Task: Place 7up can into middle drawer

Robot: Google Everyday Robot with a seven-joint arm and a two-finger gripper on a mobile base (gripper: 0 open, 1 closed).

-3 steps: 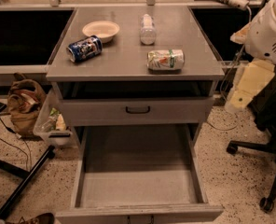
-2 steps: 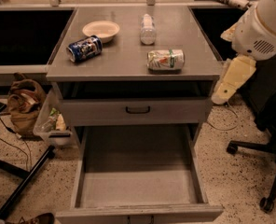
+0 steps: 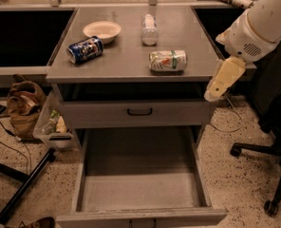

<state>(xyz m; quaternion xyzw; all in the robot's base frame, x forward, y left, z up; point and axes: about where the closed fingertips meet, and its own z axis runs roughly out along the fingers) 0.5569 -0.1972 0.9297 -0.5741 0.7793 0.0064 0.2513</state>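
The 7up can (image 3: pixel 168 61) lies on its side on the grey cabinet top (image 3: pixel 131 56), near the front right. The middle drawer (image 3: pixel 140 175) is pulled far out below, and its bare floor holds nothing. My gripper (image 3: pixel 213 93) hangs from the white arm (image 3: pixel 259 27) just off the cabinet's right front corner. It points down, higher than the can and to its right, and is not touching the can.
A dark blue can (image 3: pixel 85 49), a white bowl (image 3: pixel 102 31) and a clear plastic bottle (image 3: pixel 150 23) lie on the top. The shallower drawer with a black handle (image 3: pixel 139 111) is pushed in. A chair base (image 3: pixel 268 175) stands right; a bag (image 3: pixel 24 106) and a bin (image 3: pixel 52 125) left.
My arm has swung left, bringing the gripper from well off to the right up to the cabinet's right front corner. The can and the drawer have not moved.
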